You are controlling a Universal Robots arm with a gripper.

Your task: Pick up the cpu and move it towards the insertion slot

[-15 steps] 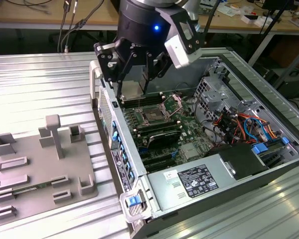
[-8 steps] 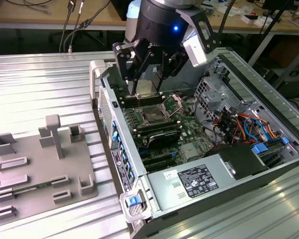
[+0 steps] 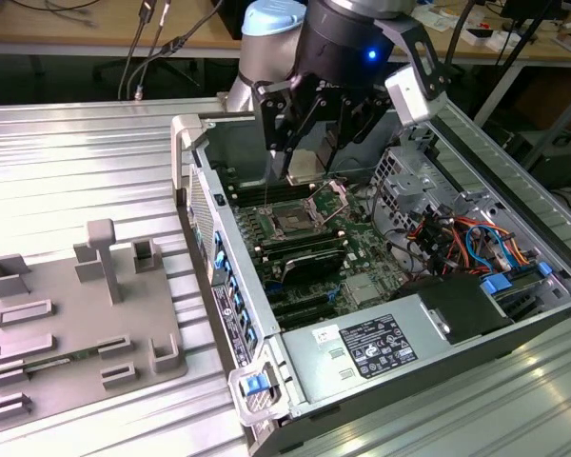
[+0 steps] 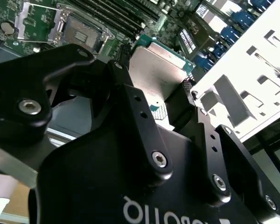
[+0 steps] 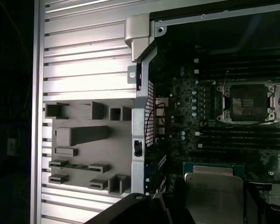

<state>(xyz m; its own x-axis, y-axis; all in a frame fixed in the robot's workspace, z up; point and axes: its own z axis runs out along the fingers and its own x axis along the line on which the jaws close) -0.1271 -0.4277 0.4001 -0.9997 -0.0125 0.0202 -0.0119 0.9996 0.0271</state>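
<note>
Ribbed metal surface [image 3: 86, 162] carrying, toward the exterior view's left, a grey tray [image 3: 38, 362] with raised blocks and rectangular recesses; beside it an open computer case [image 3: 428, 381] lying on its side, motherboard exposed. Inside the case: long black memory slots [image 3: 300, 249], a bundle of orange and blue cables [image 3: 466, 238] at the exterior view's right, and a labelled power supply [image 3: 376, 347] at the near end. The insertion slot [image 3: 295, 219] sits mid-board with its hinged load plate [image 3: 335, 198] standing open, brownish centre bare. The gripper [image 3: 309, 152] hangs inside the case opening, just above and behind the slot. The cpu [image 4: 156, 74], silvery top up with a green edge, lies between the black fingers [image 4: 135, 112], held at two opposite edges and clear of the board; jaws narrowed onto it, seemingly gripping, though the contact itself is partly hidden.
</note>
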